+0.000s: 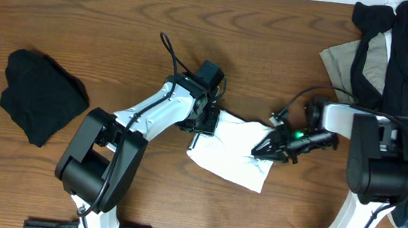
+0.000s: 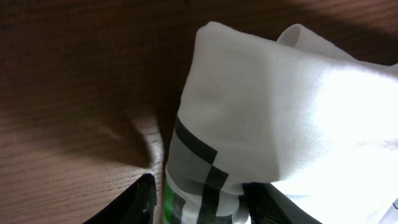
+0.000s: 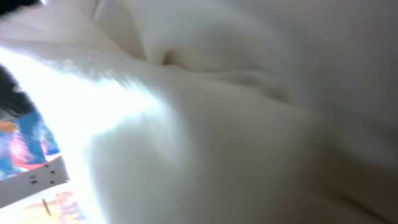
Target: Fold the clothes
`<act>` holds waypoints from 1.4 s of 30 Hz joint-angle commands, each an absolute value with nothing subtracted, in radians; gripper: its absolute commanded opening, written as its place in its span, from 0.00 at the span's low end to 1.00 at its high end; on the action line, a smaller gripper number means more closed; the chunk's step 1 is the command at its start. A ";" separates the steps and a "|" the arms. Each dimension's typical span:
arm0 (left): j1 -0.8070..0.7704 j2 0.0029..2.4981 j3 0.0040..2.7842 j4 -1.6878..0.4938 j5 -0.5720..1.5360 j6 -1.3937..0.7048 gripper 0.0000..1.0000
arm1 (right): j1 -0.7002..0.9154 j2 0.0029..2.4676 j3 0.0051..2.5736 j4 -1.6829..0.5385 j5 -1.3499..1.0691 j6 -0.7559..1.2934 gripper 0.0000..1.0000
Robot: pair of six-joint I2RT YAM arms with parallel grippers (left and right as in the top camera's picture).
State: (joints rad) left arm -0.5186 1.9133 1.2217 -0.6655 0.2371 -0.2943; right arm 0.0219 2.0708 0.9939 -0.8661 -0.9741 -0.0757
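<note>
Overhead: garment (image 1: 233,161) (white) touching left tool (image 1: 197,131)

Clothes pile (image 1: 404,51) crowds right arm (image 1: 377,162); black garment (image 1: 42,97) well left.

The surface (image 1: 123,14) is brown wood with visible grain and a low satin sheen. The white shirt (image 1: 233,161) is soft, matt cloth, lightly creased. It has a dark and green checked trim, visible in the left wrist view. The black garment (image 1: 42,97) is dull, rumpled cloth. The pile (image 1: 394,43) holds black, beige and white cloth, all matt. The arms (image 1: 151,112) have smooth, faintly glossy white plastic shells and matt black housings.
</note>
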 commanded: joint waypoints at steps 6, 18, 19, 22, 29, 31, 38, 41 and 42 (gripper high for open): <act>-0.448 1.956 1.195 -0.709 -0.014 -0.313 0.47 | -0.141 2.106 0.977 -0.878 -0.469 -0.092 0.22; -0.448 1.956 1.195 -0.898 0.060 -0.350 0.47 | -0.156 1.719 1.050 -0.982 -0.476 -0.105 0.24; -0.448 1.953 1.195 -0.913 0.091 -0.350 0.48 | -0.156 1.686 1.050 -0.984 -0.476 -0.105 0.24; -0.450 1.929 1.195 -0.929 0.105 -0.354 0.47 | -0.152 1.601 1.050 -0.989 -0.487 -0.102 0.25; -0.451 1.723 1.198 -0.927 0.112 -0.358 0.47 | -0.109 1.485 1.050 -1.043 -0.505 -0.108 0.25; -0.450 1.644 1.198 -0.918 0.110 -0.356 0.48 | -0.078 1.481 1.050 -1.068 -0.506 -0.120 0.24; -0.447 1.482 1.198 -0.785 -0.054 -0.306 0.57 | 0.095 1.481 1.050 -1.093 -0.539 -0.129 0.11; -0.437 1.505 1.198 -0.718 -0.030 -0.234 0.57 | 0.183 1.481 1.049 -1.093 -0.574 -0.128 0.11; -0.431 1.523 1.198 -0.691 0.006 -0.196 0.57 | 0.214 1.481 1.048 -1.093 -0.580 -0.126 0.11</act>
